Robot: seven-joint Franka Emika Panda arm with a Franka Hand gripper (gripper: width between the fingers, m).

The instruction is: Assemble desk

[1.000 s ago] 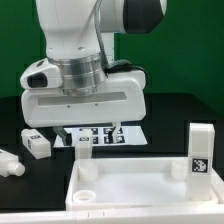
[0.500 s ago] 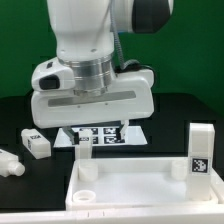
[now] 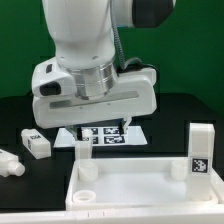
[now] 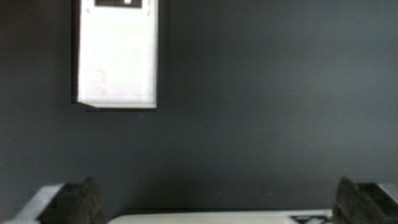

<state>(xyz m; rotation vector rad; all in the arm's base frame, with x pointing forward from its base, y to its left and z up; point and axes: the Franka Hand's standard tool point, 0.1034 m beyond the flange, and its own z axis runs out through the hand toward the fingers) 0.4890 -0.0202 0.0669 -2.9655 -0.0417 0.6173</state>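
Desk parts, all plain white plastic, sit loose around the gripper (image 4: 217, 203), whose dark fingertips stand wide apart, holding nothing. Off to the exterior view's left of it lie two legs: a cut-off leg (image 3: 8, 166) clipped by the frame edge and a tagged lying leg (image 3: 35, 144). One upright post (image 3: 83, 150) rises just below the gripper's body, its base hidden behind the one rimmed tabletop (image 3: 135, 190), which lies on the camera side of the gripper. Off to the exterior view's right is one tagged standing leg (image 3: 200, 150). The gripper half-hides the marker board (image 3: 100, 134).
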